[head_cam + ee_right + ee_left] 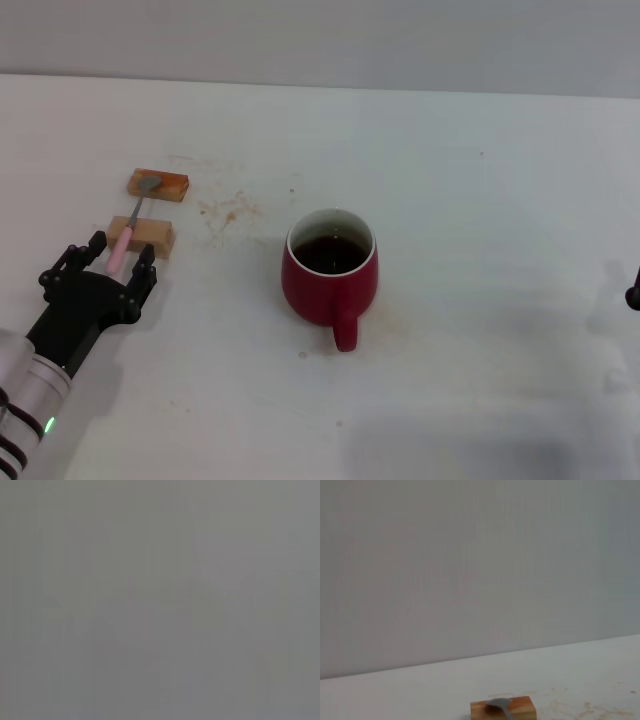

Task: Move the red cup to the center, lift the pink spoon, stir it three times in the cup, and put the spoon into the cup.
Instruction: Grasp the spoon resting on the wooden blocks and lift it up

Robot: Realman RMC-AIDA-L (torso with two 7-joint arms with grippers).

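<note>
Risk, spoon: the pink spoon (pixel 130 228) lies bridged across 2 wooden blocks (pixel 158 184), bowl on the far block and pink handle over the near block (pixel 142 236). A grip that lands off the slim handle would likely tip it or roll it off the blocks.
Risk, blocks: the blocks look loose on the table (pixel 480 180); a finger brushing the near one could push it and drag the spoon away.
Risk, cup: the red cup (pixel 331 273) holds dark liquid near the middle of the table, handle toward the robot; a careless stir could slosh it or knock the cup.
Left gripper (pixel 100 262): fingers spread apart, holding nothing, on either side of the handle's end; whether a fingertip touches it is hard to tell.
Right gripper (pixel 633 292): only a dark sliver at the table's right edge, parked; its fingers cannot be made out.
</note>
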